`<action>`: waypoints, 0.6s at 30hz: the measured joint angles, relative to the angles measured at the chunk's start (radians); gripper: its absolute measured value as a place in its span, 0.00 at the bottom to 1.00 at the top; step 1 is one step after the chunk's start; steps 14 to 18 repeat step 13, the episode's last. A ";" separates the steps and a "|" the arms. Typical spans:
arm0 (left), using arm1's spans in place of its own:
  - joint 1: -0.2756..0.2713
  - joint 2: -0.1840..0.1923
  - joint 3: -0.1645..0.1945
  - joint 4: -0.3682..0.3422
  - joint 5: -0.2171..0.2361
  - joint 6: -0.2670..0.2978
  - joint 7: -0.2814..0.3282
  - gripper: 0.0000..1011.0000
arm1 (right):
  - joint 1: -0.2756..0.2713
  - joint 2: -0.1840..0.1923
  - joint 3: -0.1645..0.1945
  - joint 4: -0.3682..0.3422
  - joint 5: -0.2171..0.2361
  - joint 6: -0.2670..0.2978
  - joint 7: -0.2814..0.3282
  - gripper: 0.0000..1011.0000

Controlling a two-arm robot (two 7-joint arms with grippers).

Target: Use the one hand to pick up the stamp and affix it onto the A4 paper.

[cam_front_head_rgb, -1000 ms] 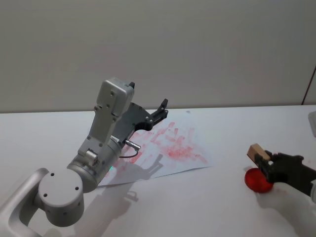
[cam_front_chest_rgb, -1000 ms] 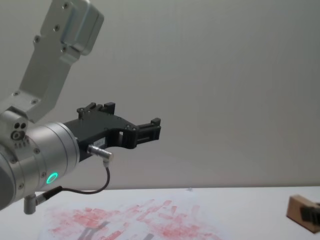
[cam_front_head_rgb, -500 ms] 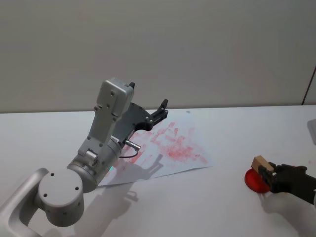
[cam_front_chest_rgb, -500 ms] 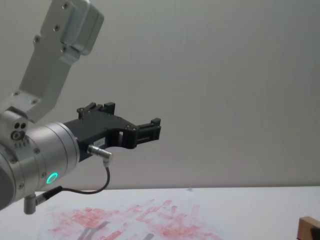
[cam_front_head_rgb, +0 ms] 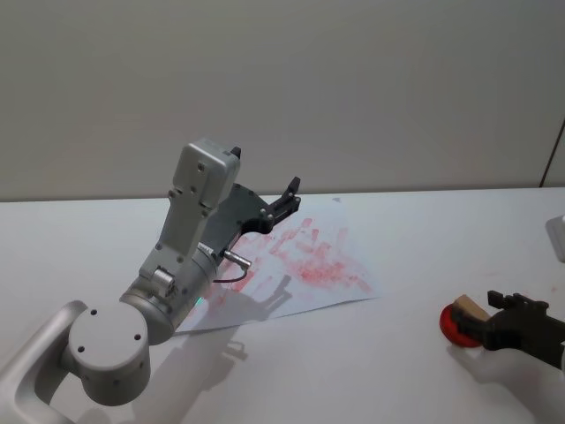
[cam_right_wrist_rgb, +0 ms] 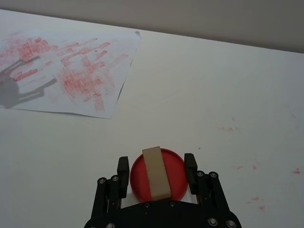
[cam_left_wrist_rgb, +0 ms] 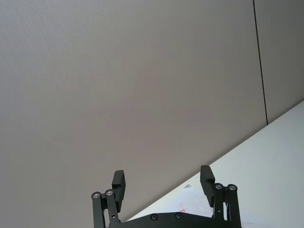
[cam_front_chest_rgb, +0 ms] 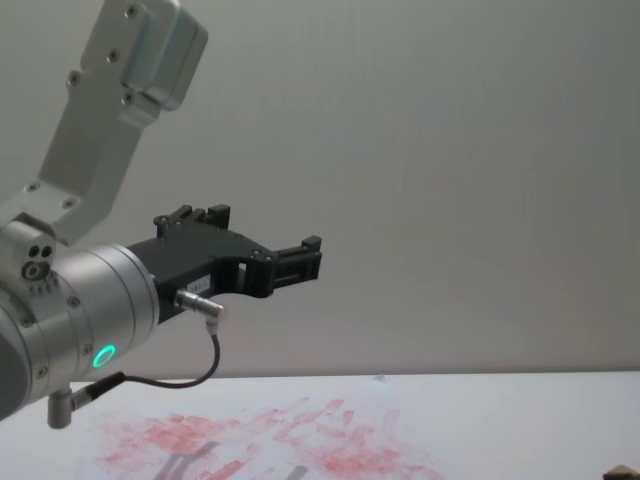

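Even, diffuse overhead lighting is seen in all views, without glare. Soft grey shadows of the left arm (cam_front_head_rgb: 190,265) are cast on the paper (cam_front_head_rgb: 309,274) and table (cam_front_head_rgb: 353,371). Focus is sharp; the wall (cam_front_head_rgb: 353,88) is evenly lit.

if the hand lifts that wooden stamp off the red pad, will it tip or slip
Probably not much. The stamp looks like a rigid, flat-sided wooden block, so the right hand, open with a finger on each side, should grip it squarely. It lies flat on the red ink pad, so it seems unlikely to roll. Its inked underside might cling slightly as it lifts. The left hand is raised, idle.
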 joint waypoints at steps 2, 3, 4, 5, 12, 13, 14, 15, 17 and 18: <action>0.000 0.000 0.000 0.000 0.000 0.000 0.000 0.99 | 0.000 0.000 0.000 0.000 -0.001 0.001 0.000 0.73; 0.000 0.000 0.000 0.000 0.000 0.000 0.000 0.99 | 0.000 0.000 0.000 0.000 -0.001 0.002 0.001 0.73; 0.000 0.000 0.000 0.000 0.000 0.000 0.000 0.99 | 0.000 0.000 0.000 0.000 -0.001 0.002 0.001 0.77; 0.000 0.000 0.000 0.000 0.000 0.000 0.000 0.99 | 0.000 0.000 -0.001 0.001 -0.001 0.003 0.001 0.81; 0.000 0.000 0.000 0.000 0.000 0.000 0.000 0.99 | 0.001 0.001 -0.001 0.001 -0.002 0.006 0.002 0.99; 0.000 0.000 0.000 0.000 0.000 0.000 0.000 0.99 | 0.001 0.001 -0.001 0.001 -0.003 0.006 0.002 0.99; 0.000 0.000 0.000 0.000 0.000 0.000 0.000 0.99 | 0.001 0.001 -0.001 0.001 -0.003 0.006 0.002 0.99; 0.000 0.000 0.000 0.000 0.000 0.000 0.000 0.99 | 0.001 0.001 -0.001 0.001 -0.003 0.006 0.002 0.99; 0.000 0.000 0.000 0.000 0.000 0.000 0.000 0.99 | 0.001 0.001 -0.001 0.001 -0.003 0.006 0.002 0.99; 0.000 0.000 0.000 0.000 0.000 0.000 0.000 0.99 | 0.001 0.001 -0.001 0.001 -0.003 0.006 0.002 0.99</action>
